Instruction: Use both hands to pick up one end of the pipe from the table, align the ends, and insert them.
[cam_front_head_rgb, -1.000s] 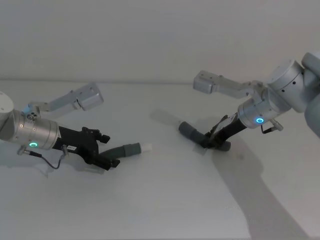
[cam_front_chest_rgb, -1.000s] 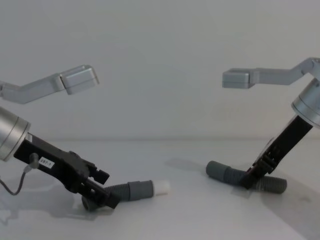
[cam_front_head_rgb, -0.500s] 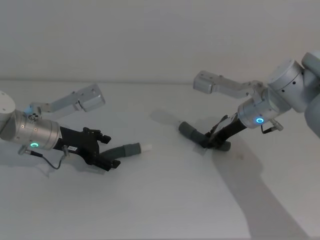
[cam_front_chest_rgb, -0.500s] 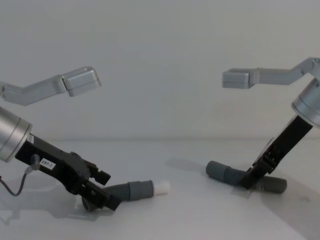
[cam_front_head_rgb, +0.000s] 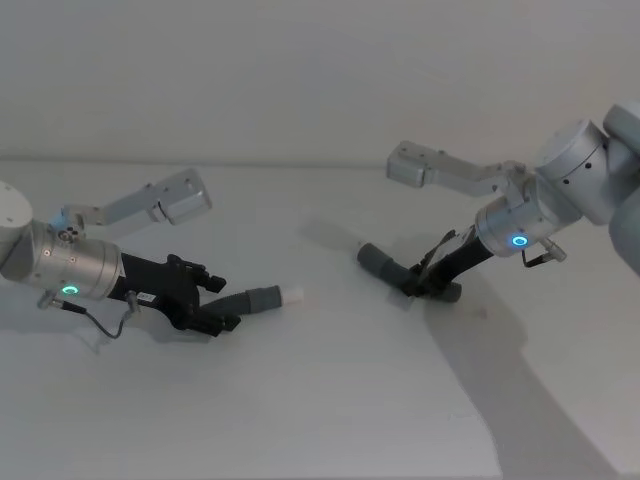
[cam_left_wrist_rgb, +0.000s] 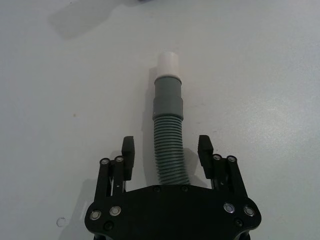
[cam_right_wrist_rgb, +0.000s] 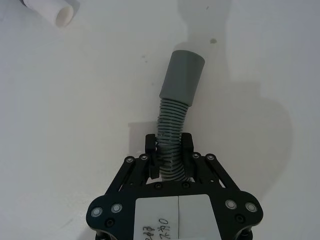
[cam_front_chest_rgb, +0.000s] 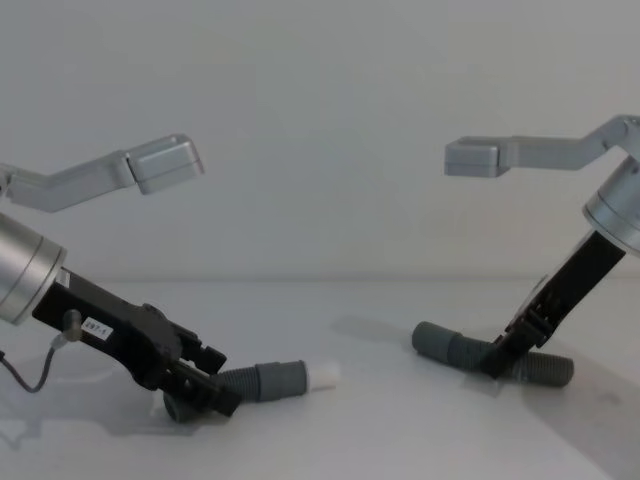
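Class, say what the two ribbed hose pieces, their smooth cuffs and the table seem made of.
The dark-grey corrugated hose pieces: likely flexible plastic, matte; ribbed walls bend. The smooth grey cuffs: probably stiffer plastic; straight, unribbed. The white flat table: matte; material unclear.

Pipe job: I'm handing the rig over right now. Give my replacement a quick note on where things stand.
The left gripper is open, fingers either side of the white-tipped hose piece, not closed on it.
The right gripper is shut on the corrugated part of the plain-cuff hose piece.
Both pieces lie on the table, well apart.
Done: right grasp.
Left to do: close the left gripper, lift both pieces, align the white tip with the plain cuff, insert.
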